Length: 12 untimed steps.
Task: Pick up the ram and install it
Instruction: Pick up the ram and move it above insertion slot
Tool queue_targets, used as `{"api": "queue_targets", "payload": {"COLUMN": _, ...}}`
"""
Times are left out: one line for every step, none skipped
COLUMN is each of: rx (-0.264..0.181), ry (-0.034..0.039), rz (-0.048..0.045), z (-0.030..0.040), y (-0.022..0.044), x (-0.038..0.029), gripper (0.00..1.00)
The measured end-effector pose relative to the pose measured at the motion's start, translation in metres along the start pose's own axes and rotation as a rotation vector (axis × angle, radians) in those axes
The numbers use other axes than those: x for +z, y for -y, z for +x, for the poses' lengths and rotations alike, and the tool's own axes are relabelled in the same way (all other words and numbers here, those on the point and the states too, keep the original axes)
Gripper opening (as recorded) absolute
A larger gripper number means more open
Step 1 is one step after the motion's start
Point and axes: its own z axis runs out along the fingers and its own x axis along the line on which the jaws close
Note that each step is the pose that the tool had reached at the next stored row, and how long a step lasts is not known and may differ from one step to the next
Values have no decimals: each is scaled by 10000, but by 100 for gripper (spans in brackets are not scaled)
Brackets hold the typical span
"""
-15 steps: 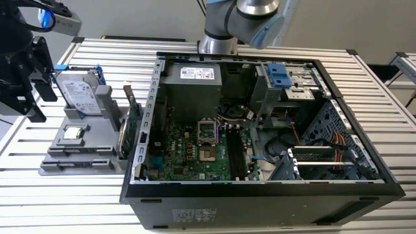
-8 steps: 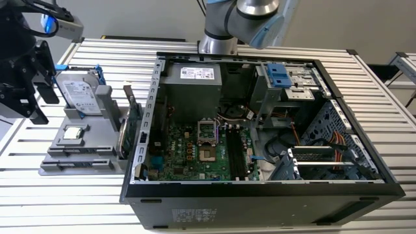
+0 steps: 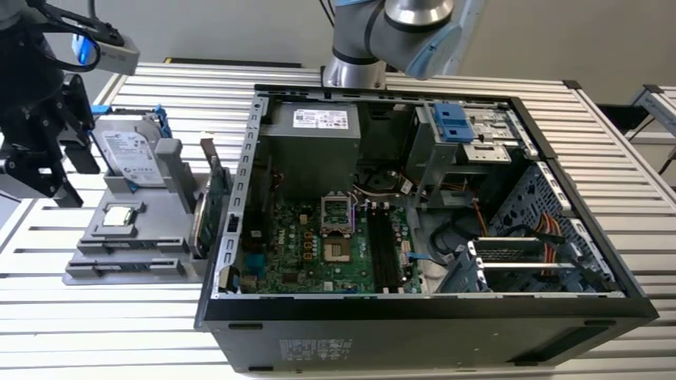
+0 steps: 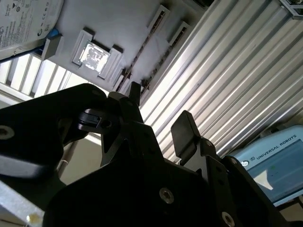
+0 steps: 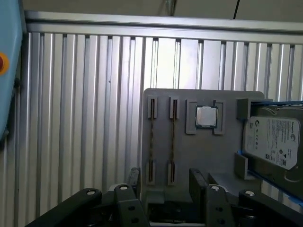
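Two ram sticks stand edge-up side by side in narrow slots of a grey holder; the other stick is closest to a CPU. In the first wrist view my gripper hangs open just short of the holder's edge, in line with the two sticks, with nothing between its fingers. The second wrist view shows the gripper the same way, open and empty. In the exterior view the gripper hovers at the left, beside the holder.
An open computer case lies to the exterior view's right of the holder, with the motherboard's long black memory slots inside. A hard drive in a blue frame and a wider green card stand on the holder. A blue pendant lies nearby.
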Motion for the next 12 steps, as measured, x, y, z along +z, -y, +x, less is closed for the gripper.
{"api": "queue_targets", "payload": {"rx": 0, "ry": 0, "rz": 0, "z": 0, "y": 0, "x": 0, "gripper": 100}}
{"api": "queue_targets", "payload": {"rx": 0, "ry": -1, "rz": -1, "z": 0, "y": 0, "x": 0, "gripper": 100}}
{"api": "queue_targets", "payload": {"rx": 0, "ry": -1, "rz": -1, "z": 0, "y": 0, "x": 0, "gripper": 100}}
{"api": "queue_targets", "payload": {"rx": 0, "ry": 0, "rz": -1, "z": 0, "y": 0, "x": 1, "gripper": 100}}
{"api": "queue_targets", "payload": {"rx": 0, "ry": 2, "rz": 3, "z": 0, "y": 0, "x": 7, "gripper": 100}}
{"api": "queue_targets", "payload": {"rx": 0, "ry": 2, "rz": 3, "z": 0, "y": 0, "x": 13, "gripper": 100}}
{"api": "queue_targets", "payload": {"rx": 0, "ry": 2, "rz": 3, "z": 0, "y": 0, "x": 22, "gripper": 100}}
{"api": "queue_targets", "payload": {"rx": 0, "ry": 0, "rz": 0, "z": 0, "y": 1, "x": 31, "gripper": 100}}
{"api": "queue_targets", "payload": {"rx": 0, "ry": 1, "rz": 1, "z": -1, "y": 1, "x": 44, "gripper": 100}}
{"api": "queue_targets", "payload": {"rx": 0, "ry": 1, "rz": 2, "z": -1, "y": 2, "x": 57, "gripper": 100}}
{"api": "queue_targets", "payload": {"rx": 1, "ry": 1, "rz": 2, "z": -1, "y": 2, "x": 69, "gripper": 100}}
{"api": "queue_targets", "payload": {"rx": 1, "ry": 1, "rz": 2, "z": -1, "y": 2, "x": 81, "gripper": 100}}
